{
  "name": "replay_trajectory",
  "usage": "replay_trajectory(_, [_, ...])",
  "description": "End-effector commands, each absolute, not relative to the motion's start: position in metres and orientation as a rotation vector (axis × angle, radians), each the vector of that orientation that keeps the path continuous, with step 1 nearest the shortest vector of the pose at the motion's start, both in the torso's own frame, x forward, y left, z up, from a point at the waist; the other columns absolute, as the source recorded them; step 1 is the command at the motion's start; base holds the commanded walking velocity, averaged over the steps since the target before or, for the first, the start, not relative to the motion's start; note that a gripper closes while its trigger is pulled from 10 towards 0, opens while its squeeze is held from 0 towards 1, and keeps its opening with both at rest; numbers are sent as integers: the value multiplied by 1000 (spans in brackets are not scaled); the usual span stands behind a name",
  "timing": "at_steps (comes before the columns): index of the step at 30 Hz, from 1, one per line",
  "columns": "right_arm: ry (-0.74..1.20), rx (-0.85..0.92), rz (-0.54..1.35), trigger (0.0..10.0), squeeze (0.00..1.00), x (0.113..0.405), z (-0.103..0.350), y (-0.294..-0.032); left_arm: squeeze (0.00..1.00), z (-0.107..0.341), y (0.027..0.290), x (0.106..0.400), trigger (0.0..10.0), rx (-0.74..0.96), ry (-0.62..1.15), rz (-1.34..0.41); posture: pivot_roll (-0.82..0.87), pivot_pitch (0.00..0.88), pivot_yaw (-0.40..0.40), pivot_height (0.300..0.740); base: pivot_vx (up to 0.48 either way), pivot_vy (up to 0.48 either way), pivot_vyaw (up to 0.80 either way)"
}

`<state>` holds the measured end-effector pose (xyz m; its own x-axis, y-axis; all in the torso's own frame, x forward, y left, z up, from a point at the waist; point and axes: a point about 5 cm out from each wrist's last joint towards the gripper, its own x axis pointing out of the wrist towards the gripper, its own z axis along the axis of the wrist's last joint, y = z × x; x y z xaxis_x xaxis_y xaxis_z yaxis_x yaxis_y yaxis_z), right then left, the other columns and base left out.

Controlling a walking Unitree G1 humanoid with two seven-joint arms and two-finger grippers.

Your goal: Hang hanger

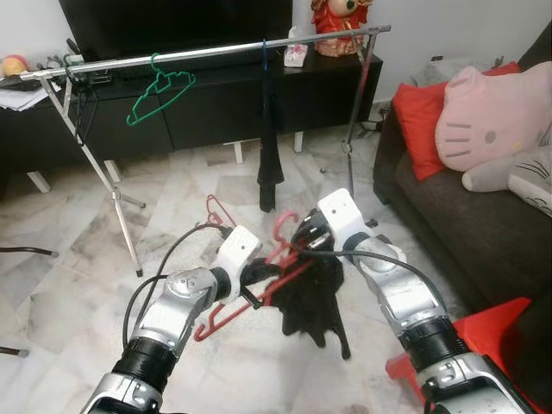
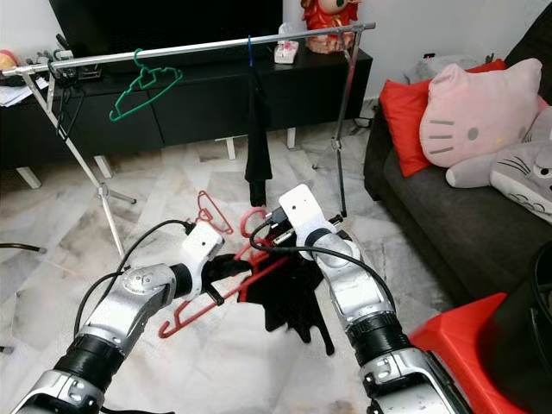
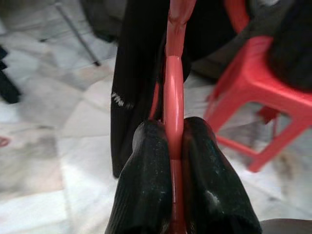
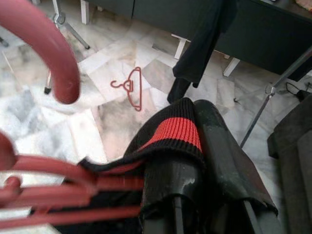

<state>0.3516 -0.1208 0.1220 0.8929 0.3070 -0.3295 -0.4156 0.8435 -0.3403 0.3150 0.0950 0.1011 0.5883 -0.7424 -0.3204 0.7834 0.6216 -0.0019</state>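
Fingers of the left gripper (image 3: 178, 161) are pinching the red hanger (image 1: 259, 297); right gripper (image 4: 204, 146) is clamping the black garment (image 1: 315, 302). The rail (image 1: 207, 52) is lying ahead, above both.

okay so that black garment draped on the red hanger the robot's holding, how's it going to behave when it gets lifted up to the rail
Probably floppy: the black garment hangs in limp folds below the red hanger. It looks light, a thin knit with a red-striped cuff pinched by the right tool. It could slide off, since the hanger is tilted in the left tool and the cloth bunches toward one end.
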Motion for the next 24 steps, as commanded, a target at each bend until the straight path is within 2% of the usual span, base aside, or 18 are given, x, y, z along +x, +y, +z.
replay_trajectory(1, [237, -422, 399, 10000, 0, 351, 129, -118, 0, 108, 92, 313, 10000, 107, 279, -934, -90, 6, 35, 740, 0, 0, 0])
replay_trajectory(10, [235, -444, 400, 10000, 0, 350, 133, -126, 0, 118, 97, 316, 10000, 14, 234, -924, -90, 2, 33, 740, 0, 0, 0])
replay_trajectory(18, [248, -455, 449, 10000, 0, 341, 132, -121, 0, 116, 96, 321, 10000, 7, 224, -823, -93, 0, 28, 740, 0, 0, 0])
replay_trajectory(24, [272, -463, 441, 10000, 0, 332, 130, -129, 0, 118, 99, 326, 10000, -1, 205, -755, -98, 0, 20, 740, 0, 0, 0])
